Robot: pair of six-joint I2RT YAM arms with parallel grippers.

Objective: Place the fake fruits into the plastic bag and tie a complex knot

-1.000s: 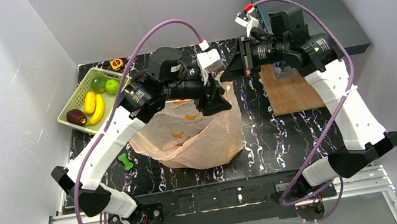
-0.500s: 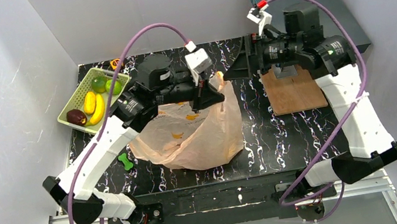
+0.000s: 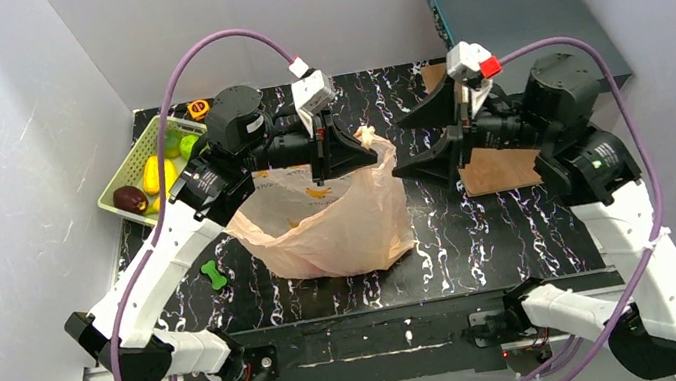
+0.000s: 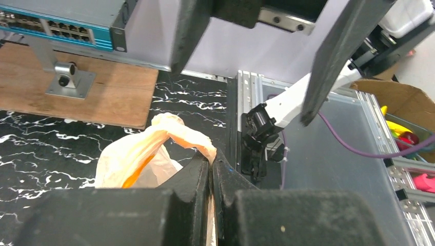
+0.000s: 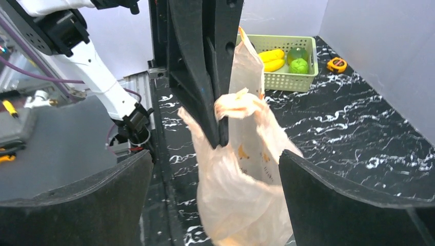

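The peach plastic bag [image 3: 339,221] stands mid-table with its top pulled up. My left gripper [image 3: 363,146] is shut on the bag's bunched handle [image 4: 164,130], the plastic pinched between its fingertips [image 4: 205,164]. I cannot tell whether that crumpled bunch [image 5: 238,105] is a knot. My right gripper [image 3: 420,143] hangs open just right of the bag, and its jaws stand wide short of the bag [image 5: 241,205] without touching it. The fake fruits lie in the green basket [image 3: 124,172]: bananas [image 3: 155,174], a lime [image 3: 191,144] and a plum [image 3: 129,198]. The bag's inside is hidden.
A green bone toy [image 3: 214,274] lies left of the bag. A tape measure [image 3: 198,109] sits behind the basket. A wooden board [image 3: 497,167] carries a stand at the right, and a blue-grey network switch [image 3: 513,2] sits behind it.
My left gripper has shut on the bag's handle and drawn it up and to the left. My right gripper has let go, opened wide and pulled back to the right.
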